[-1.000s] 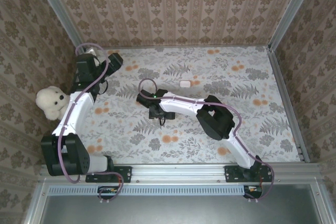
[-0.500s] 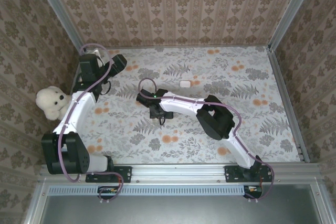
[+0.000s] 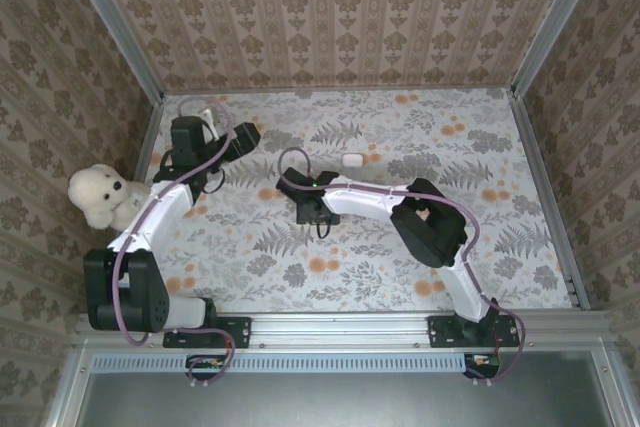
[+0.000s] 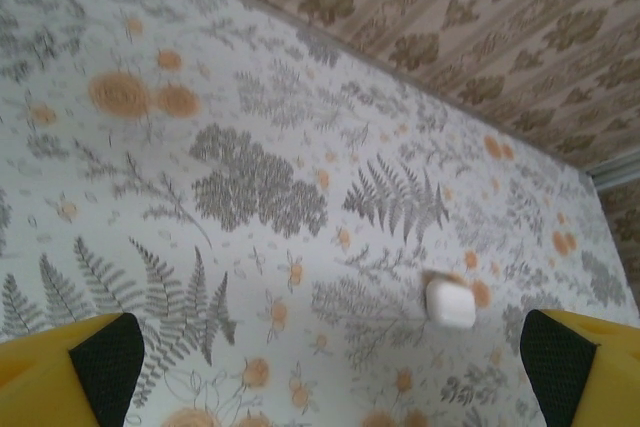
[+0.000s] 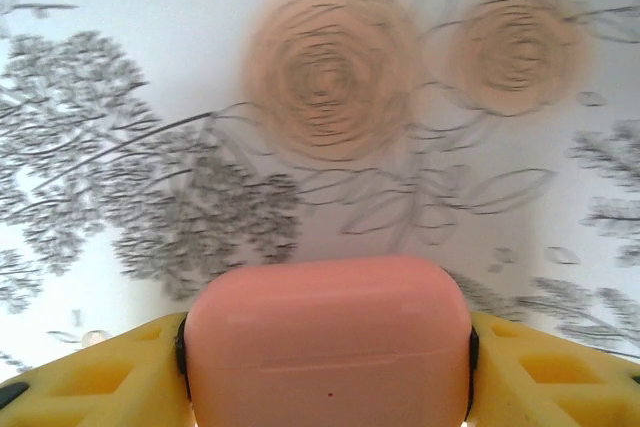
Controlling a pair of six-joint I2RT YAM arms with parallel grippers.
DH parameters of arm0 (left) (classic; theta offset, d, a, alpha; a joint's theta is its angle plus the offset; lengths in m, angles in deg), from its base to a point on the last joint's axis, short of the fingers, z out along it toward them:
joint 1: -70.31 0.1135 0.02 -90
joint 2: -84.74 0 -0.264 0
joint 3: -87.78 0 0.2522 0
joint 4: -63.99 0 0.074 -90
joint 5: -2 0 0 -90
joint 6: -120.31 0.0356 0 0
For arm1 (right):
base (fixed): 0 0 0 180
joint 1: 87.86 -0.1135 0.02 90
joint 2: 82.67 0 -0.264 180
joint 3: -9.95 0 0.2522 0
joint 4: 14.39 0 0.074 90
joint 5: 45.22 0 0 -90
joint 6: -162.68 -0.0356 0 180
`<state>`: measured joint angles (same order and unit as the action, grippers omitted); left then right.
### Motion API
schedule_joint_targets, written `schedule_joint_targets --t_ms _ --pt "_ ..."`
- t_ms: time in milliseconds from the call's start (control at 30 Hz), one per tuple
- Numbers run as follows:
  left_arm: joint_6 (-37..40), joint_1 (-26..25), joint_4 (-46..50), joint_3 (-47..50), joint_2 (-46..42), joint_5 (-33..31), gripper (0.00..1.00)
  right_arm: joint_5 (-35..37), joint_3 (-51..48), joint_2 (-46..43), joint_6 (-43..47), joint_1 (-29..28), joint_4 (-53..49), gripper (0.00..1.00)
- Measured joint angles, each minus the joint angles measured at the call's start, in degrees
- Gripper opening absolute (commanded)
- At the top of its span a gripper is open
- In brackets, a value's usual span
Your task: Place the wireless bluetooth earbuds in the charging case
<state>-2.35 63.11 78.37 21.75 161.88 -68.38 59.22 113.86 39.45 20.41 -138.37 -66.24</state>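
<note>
Between the yellow padded fingers (image 5: 95,377) of the right tool (image 3: 312,213), near mid-bench: a smooth rounded pink plastic charging case (image 5: 327,342), pinched at both sides, tool roughly half closed on it, lid shut along a thin seam, contents hidden. Farther back on the floral-print bench (image 3: 420,247), apart from that grip, a small white rounded case (image 3: 352,160), lying free and untouched. Left tool (image 4: 325,362) spread fully wide, holding nothing, hanging above the bench with the white case ahead of it, well apart. Off at the left edge, a cream plush teddy bear (image 3: 100,195). Judged early in the job: one case secured, lid not yet opened, wireless earbuds yet to be seated, unless already tucked inside, impossible to tell.
</note>
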Motion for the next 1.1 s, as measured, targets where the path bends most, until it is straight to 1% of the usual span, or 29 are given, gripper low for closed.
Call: schedule_joint_targets --t_ms 133,300,500,733,933,1100 --pt "-0.07 -0.79 -3.69 5.55 0.00 0.42 1.00 -0.09 -2.89 -3.93 -0.31 2.64 1.75 0.54" --pt "-0.07 -2.16 -9.57 11.10 0.00 0.61 1.00 -0.15 -4.11 -8.68 -1.36 6.14 5.25 0.54" --pt "-0.35 -4.15 -19.08 16.28 1.16 1.81 1.00 -1.86 -4.09 -10.08 -3.98 10.88 9.99 0.54" --pt "-1.99 -7.48 -32.68 19.80 7.54 4.94 1.00 -5.16 -2.67 -9.90 -8.59 14.64 13.27 0.54" --pt "-4.37 -11.19 -44.87 21.11 14.08 6.38 0.98 -8.02 -1.57 -8.70 -12.90 14.88 16.52 0.54" --pt "-6.93 -13.11 -54.07 21.57 19.96 6.88 0.94 -10.47 -1.57 -6.82 -16.20 14.88 18.69 0.54"
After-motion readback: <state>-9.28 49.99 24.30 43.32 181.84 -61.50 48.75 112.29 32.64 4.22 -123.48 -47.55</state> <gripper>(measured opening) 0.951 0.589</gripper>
